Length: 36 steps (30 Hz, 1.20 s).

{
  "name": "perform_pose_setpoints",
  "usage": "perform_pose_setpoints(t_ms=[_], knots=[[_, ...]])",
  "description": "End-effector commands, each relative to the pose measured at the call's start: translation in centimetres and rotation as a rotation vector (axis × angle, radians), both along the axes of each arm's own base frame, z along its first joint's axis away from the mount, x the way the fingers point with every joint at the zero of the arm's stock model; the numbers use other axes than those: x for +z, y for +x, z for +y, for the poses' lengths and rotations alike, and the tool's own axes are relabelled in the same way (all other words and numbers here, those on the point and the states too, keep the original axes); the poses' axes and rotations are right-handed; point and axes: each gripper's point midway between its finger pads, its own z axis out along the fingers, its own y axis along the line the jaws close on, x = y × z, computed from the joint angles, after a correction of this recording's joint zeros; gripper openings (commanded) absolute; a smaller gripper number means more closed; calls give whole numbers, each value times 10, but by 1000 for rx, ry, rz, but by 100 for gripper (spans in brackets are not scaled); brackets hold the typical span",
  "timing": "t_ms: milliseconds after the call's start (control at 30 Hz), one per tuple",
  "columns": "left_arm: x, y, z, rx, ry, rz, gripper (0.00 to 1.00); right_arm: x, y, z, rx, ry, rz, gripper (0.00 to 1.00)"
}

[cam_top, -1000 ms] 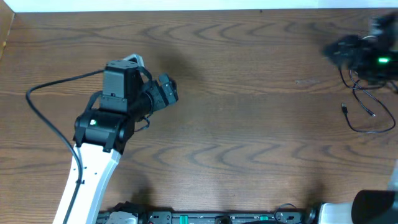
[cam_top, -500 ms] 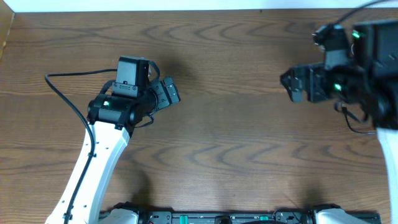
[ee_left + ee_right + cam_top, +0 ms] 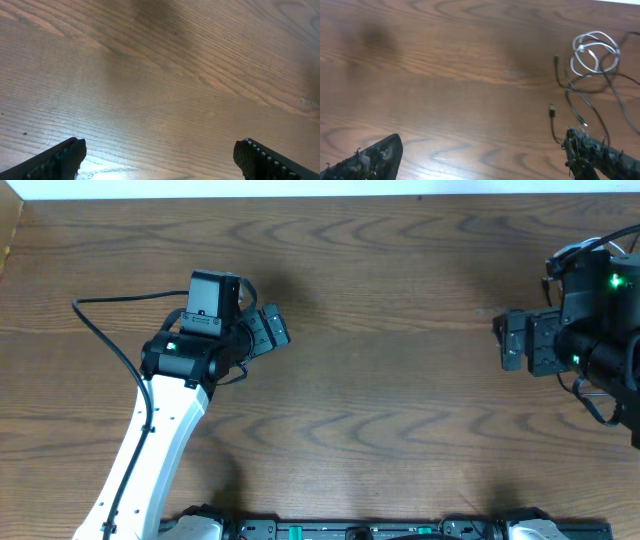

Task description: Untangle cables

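Observation:
In the right wrist view, the white cable (image 3: pixel 594 51) lies coiled on the table at the upper right. The thin black cable (image 3: pixel 568 91) runs through and below it in loose loops, with a small plug end (image 3: pixel 551 111). My right gripper (image 3: pixel 482 150) is open and empty, and its right finger is just below the black cable's loops. In the overhead view the right gripper (image 3: pixel 512 340) is at the far right. The arm hides most of the cables there, and only bits of white and black cable show. My left gripper (image 3: pixel 272 330) (image 3: pixel 159 150) is open and empty over bare wood at the left.
The brown wooden table (image 3: pixel 380 380) fills the view, with its back edge (image 3: pixel 300 197) along the top. The left arm's thick black wire (image 3: pixel 95 330) arcs out to the left of that arm. Robot bases (image 3: pixel 350 530) sit along the front edge.
The right arm swung left over the table, then drew back right and ended a little higher, covering the cables in the overhead view. The left arm moved down slightly, then stayed still.

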Motion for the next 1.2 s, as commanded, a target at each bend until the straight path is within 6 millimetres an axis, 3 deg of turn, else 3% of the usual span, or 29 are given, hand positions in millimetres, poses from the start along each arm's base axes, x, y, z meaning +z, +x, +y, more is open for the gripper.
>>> perform_pose_setpoints(t_ms=[0, 267, 500, 733, 1167], knots=[[-1, 1, 5, 7, 23, 2, 99, -13, 2, -8, -20, -56, 20, 99], [-1, 1, 5, 7, 23, 2, 99, -37, 22, -3, -19, -3, -225, 99], [-1, 1, 5, 7, 23, 2, 99, -77, -3, -11, -39, 36, -492, 99], [-1, 1, 5, 7, 23, 2, 99, -119, -28, -19, -71, 58, -644, 99], [-1, 1, 5, 7, 23, 2, 99, -177, -18, -5, -38, 173, -811, 99]])
